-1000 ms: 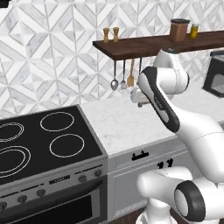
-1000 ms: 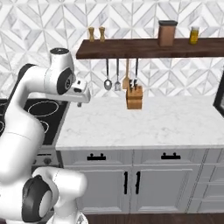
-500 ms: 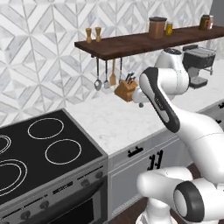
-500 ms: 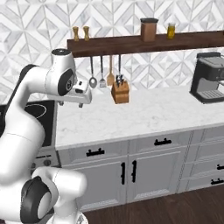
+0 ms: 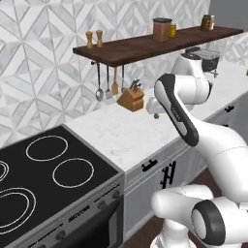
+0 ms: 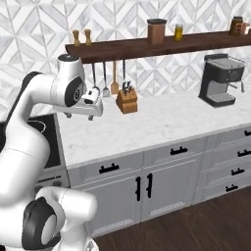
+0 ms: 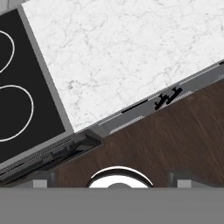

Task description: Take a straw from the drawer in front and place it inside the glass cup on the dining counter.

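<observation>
My gripper [image 7: 111,178] hangs open and empty above the marble worktop's front edge, its two fingertips [image 7: 40,178] standing far apart. It also appears to the left of the knife block [image 6: 87,114] and in front of that block [image 5: 155,113]. Under the worktop runs a row of shallow grey drawers [image 6: 110,168] with black handles, all shut; one drawer [image 5: 150,165] sits beside the stove, and its handle [image 7: 134,106] shows from above. I cannot tell which drawer the task means. The straw, the glass cup and the dining counter are out of view.
A black stove [image 5: 43,179] adjoins the worktop on the left. A knife block [image 6: 126,101] and hanging utensils [image 6: 104,90] stand at the wall under a wooden shelf [image 6: 162,45] of jars. A coffee machine [image 6: 220,86] sits at the right. Dark wood floor [image 7: 175,140] lies below.
The whole picture has slid left in both base views, so the camera has turned right; the coffee machine has come into view. The gripper stays open.
</observation>
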Tool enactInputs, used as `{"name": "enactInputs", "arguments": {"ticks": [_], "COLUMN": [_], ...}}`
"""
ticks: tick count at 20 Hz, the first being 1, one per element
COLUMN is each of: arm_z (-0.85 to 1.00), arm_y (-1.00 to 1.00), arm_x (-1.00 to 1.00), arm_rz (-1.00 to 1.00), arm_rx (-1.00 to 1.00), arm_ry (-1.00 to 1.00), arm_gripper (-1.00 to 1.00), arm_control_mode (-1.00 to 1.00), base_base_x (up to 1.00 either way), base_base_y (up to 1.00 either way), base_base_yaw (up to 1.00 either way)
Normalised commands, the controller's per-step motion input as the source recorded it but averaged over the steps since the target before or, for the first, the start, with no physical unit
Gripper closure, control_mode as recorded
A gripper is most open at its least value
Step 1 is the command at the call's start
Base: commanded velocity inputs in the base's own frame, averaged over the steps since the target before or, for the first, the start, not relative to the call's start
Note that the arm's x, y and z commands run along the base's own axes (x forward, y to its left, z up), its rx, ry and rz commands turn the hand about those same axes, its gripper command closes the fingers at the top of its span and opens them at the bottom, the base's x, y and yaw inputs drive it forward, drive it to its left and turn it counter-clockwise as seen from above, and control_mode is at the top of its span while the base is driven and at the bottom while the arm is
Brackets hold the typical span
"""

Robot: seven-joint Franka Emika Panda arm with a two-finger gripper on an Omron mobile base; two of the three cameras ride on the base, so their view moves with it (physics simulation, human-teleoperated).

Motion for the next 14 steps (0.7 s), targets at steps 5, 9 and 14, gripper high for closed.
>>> {"name": "enactInputs", "arguments": {"ticks": [5,9,14], "arm_z": [0.00,0.00,0.00], "arm_y": [0.00,0.00,0.00], "arm_x": [0.00,0.00,0.00], "arm_rz": [0.00,0.00,0.00], "arm_rx": [0.00,0.00,0.00], "arm_ry": [0.00,0.00,0.00], "arm_gripper": [-1.00,-1.00,-1.00], "arm_control_mode": [1.00,1.00,1.00], "base_base_x": [0.17,0.07,0.00], "base_base_y": [0.40,0.28,0.49], "base_base_yaw": [-0.27,-0.17,-0.13]}}
